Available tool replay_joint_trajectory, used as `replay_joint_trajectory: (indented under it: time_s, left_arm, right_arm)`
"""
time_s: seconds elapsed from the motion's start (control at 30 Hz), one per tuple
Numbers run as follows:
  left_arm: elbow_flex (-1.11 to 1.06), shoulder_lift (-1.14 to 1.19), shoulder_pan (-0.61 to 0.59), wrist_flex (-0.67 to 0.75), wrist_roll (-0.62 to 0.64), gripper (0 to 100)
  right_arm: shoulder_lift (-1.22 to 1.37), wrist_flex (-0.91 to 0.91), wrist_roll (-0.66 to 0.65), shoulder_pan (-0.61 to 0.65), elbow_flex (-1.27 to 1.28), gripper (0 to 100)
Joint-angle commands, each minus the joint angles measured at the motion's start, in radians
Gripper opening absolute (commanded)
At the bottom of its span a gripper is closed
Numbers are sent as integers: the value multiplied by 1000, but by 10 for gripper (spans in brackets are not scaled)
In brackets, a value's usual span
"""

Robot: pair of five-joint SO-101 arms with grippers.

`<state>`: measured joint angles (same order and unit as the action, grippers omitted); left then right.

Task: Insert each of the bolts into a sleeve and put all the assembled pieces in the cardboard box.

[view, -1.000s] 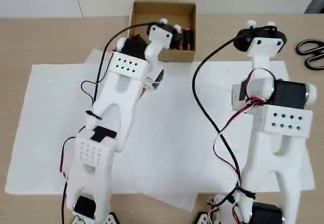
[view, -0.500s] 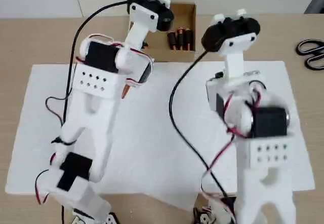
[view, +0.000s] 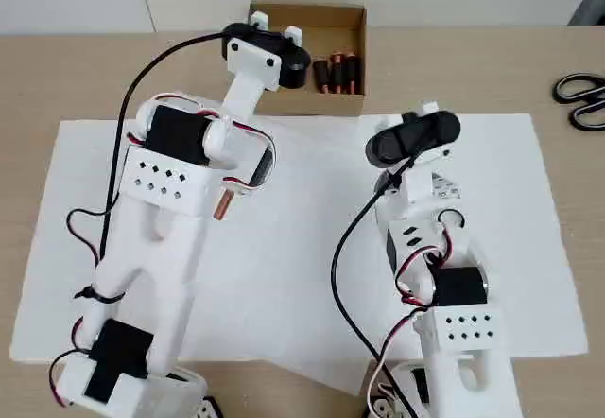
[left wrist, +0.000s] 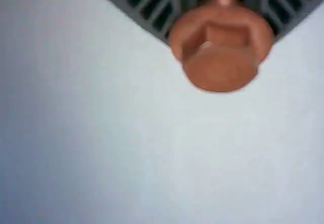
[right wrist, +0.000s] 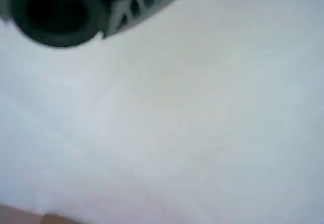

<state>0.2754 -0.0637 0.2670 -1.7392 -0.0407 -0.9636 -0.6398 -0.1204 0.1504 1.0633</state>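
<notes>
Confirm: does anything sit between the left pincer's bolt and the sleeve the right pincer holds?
Mostly clear: bare white paper spans the gap between bolt and sleeve. The right arm's black cable loops into that gap in the high view and may brush the bolt's path.

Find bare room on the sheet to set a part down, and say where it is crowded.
Free: the sheet between the left arm and right arm, and its strip outside the left arm. Crowded: the box's right side, with pieces, and under the bolt and sleeve.
</notes>
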Motion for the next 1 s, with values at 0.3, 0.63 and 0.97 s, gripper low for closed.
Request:
replay_joint_trajectory:
  time_s: [0.3, 0.63, 0.97]
  left_arm:
    - [47, -54, -6, 80, 11, 6]
    - [170, -52, -5, 57, 150, 6]
    - [113, -310, 21, 230, 379, 6]
  right_arm:
    - [-76, 33, 198, 18, 9, 4]
    - [-503, 305, 141, 110, 379, 4]
    - [-854, 206, 121, 154, 605, 6]
